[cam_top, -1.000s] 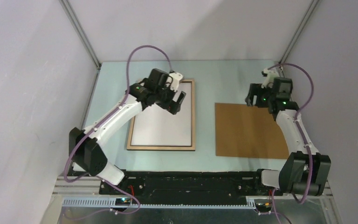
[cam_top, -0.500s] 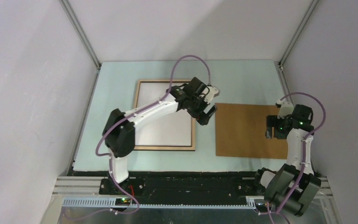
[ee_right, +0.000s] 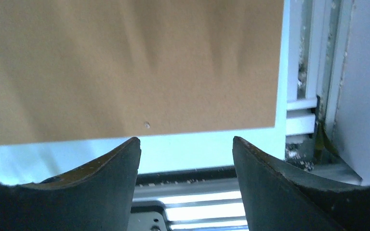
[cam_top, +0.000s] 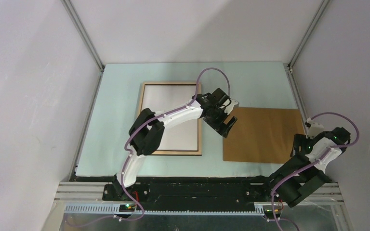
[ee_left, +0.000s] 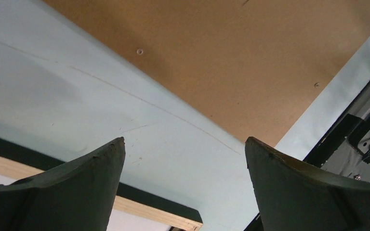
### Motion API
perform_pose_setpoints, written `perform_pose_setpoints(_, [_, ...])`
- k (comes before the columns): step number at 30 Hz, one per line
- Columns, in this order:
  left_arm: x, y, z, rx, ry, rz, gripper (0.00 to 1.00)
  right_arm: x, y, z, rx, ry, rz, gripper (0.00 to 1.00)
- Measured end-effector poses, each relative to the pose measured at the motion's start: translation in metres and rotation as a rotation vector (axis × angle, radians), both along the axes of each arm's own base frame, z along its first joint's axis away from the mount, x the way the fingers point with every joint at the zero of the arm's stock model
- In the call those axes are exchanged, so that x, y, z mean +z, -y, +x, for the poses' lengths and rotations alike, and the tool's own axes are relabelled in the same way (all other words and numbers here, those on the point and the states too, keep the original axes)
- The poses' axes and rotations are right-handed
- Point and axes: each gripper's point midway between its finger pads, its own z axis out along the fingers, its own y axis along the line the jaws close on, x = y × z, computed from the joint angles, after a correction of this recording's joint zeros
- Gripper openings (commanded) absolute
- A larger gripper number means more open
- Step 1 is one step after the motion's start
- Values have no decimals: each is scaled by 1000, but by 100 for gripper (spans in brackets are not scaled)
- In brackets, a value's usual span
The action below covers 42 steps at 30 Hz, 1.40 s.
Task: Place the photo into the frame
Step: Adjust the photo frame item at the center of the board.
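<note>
On the left half of the pale green bench lay the frame, with its light wood back turned up. The photo lay inside it with the plain white back upward, and it filled the opening from rim to rim. To the right of the frame, a little apart from it, a brown backing board lay flat on the bench.

The left arm reached across the frame, and the left jaws hung above the strip of bench between the frame and the board, near the far left corner of the board. In the left wrist view the two dark fingers stood wide apart with nothing between them. Below them were the bare bench, the board and one corner of the frame.

The right arm was folded back at the near right side, and the right jaws were over the near right corner of the board. In the right wrist view the fingers were also apart and held nothing. The near edge of the board and a narrow band of bench showed between them.
</note>
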Motion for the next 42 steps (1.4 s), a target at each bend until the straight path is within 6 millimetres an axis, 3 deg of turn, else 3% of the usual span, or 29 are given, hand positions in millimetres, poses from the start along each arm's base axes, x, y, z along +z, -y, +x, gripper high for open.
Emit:
perform_pose_setpoints(7, [-4, 9, -2, -3, -24, -15, 98, 11, 8, -39, 54, -14, -55, 73])
perform_pose_setpoints(14, [-14, 14, 3, -3, -24, -4, 98, 2, 3, -55, 107, -48, -44, 71])
perform_pose_setpoints(19, [-16, 15, 6, 4, -5, 6, 98, -12, 2, -57, 111, -64, -14, 70])
perform_pose_setpoints(42, [-43, 25, 1, -24, 94, 109, 98, -47, 53, -48, 59, -132, -87, 67])
